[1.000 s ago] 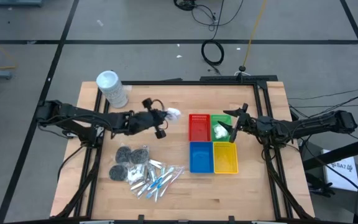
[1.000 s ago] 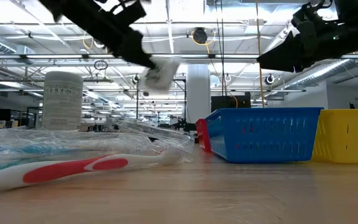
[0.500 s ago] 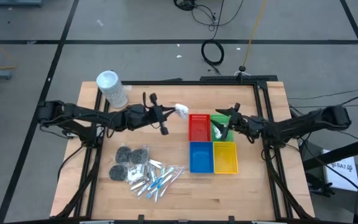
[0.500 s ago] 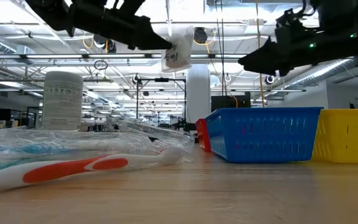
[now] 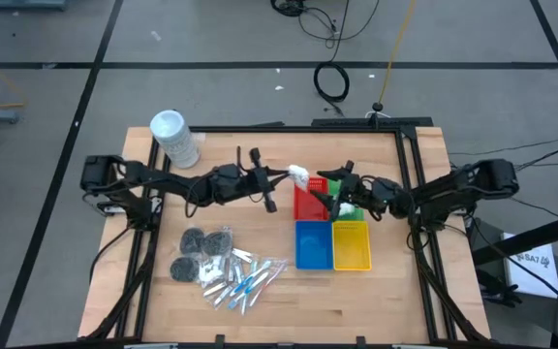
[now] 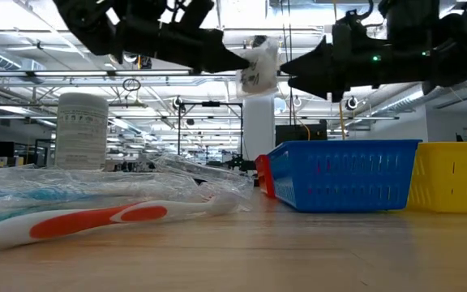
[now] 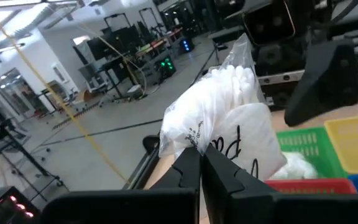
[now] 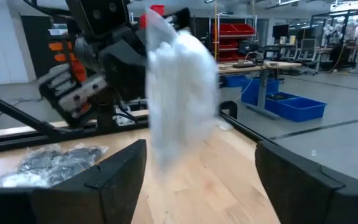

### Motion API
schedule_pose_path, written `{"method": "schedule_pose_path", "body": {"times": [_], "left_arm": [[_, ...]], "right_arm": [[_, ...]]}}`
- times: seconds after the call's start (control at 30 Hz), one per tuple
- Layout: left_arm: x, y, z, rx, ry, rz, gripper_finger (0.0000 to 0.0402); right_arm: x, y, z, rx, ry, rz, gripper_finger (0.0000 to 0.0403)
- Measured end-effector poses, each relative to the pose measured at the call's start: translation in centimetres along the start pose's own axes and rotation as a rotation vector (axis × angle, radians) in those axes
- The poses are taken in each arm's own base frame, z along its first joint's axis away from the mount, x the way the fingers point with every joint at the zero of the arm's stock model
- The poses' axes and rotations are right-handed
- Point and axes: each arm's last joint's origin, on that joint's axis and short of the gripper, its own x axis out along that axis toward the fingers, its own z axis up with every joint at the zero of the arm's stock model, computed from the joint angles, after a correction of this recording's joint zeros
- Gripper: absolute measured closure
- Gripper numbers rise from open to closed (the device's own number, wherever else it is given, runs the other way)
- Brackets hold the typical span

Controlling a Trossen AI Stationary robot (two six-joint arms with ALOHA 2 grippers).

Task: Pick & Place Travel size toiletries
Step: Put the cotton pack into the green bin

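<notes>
Toiletries heaped near the front of the table (image 5: 395, 301): clear-wrapped sticks (image 5: 243, 281) in a loose pile, with grey round bundles (image 5: 201, 254) just behind them. Farther back, four small baskets in a square: blue (image 5: 313, 245) and yellow (image 5: 351, 246) in front, red (image 5: 307, 205) and green (image 5: 349, 212) behind, with something white lying in the green one. Above the red basket's far edge, a white packet (image 5: 299, 176) hanging in the air, pinched at its edge by the left gripper (image 5: 281, 174), fingers clamped tight on it. Facing it from the other side, the right gripper (image 5: 329, 183), fingers spread wide, both just short of the packet and not touching it. At the back left corner, a tall white tub (image 5: 174, 138) standing upright.
</notes>
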Motion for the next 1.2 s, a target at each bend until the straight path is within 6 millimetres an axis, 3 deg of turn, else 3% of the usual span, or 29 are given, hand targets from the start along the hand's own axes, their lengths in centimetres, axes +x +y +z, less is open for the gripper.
{"method": "schedule_pose_path", "body": {"times": [0.17, 0.37, 0.77, 1.2], "left_arm": [[1.7, -0.6, 0.3, 0.016, -0.021, -0.041, 0.0401], [2.1, -0.9, -0.3, 0.019, 0.004, -0.049, 0.0401], [2.0, -0.9, -0.2, -0.002, 0.002, -0.048, 0.0401], [1.9, -1.6, 0.1, -0.065, -0.004, -0.067, 0.0394]], "right_arm": [[1.2, 0.4, 0.2, 0.003, -0.003, 0.027, 0.0088], [1.2, 0.4, 0.3, -0.003, 0.011, 0.026, 0.0103], [1.2, 0.4, 0.2, -0.005, 0.015, 0.026, 0.0178], [1.2, 0.4, 0.1, -0.016, 0.024, 0.027, 0.0293]]}}
